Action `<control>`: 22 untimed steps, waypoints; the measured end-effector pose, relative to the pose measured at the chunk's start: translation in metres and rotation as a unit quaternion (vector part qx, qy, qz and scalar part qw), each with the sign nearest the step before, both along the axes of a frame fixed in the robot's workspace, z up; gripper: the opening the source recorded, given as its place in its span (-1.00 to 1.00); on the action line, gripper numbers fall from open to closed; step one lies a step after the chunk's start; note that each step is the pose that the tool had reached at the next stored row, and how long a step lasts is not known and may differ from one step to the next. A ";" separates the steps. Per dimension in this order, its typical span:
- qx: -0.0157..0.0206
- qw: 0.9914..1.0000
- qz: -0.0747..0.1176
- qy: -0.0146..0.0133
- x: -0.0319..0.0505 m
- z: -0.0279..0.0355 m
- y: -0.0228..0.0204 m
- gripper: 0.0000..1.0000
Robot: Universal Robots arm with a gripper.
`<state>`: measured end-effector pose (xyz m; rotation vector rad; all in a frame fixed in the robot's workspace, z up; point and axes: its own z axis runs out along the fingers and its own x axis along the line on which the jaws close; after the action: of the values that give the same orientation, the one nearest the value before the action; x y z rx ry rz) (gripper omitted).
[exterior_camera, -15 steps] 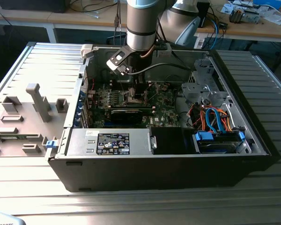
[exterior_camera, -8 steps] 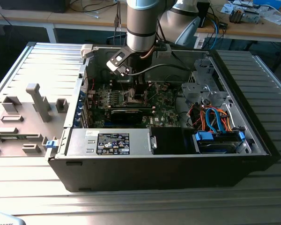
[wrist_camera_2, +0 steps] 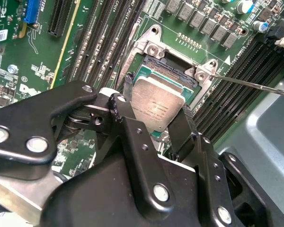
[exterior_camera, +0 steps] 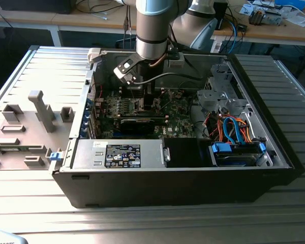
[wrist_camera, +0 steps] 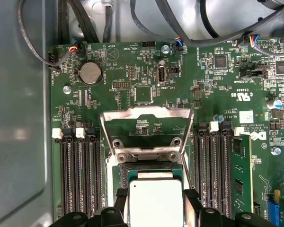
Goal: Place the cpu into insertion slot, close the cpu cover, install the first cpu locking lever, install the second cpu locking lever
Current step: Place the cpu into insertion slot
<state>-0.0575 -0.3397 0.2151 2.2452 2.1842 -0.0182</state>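
One gripper clasping cpu at socket; cpu top bears print.

The cpu, a flat silver-grey sq. chip w/ print on top, sits slightly tilted right over the insertion slot (pinched at two opposite edges by the gripper); can't tell if seated. The cpu cover, a thin silvery frame w/ sq. window, is flipped open past the slot, green board showing thru.
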 end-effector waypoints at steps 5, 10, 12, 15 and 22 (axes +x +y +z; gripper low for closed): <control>0.000 1.000 0.017 0.000 0.0000 -0.0021 0.0003 0.09; 0.000 1.000 0.022 0.000 0.0000 -0.0048 0.0023 0.09; 0.000 1.000 0.022 0.000 -0.0001 -0.0060 0.0023 0.09; 0.000 1.000 0.022 0.000 0.0000 -0.0072 0.0023 0.09; 0.000 1.000 0.023 0.000 -0.0002 -0.0096 0.0028 0.09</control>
<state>-0.0578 -0.3369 0.2055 2.1931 2.2362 -0.0177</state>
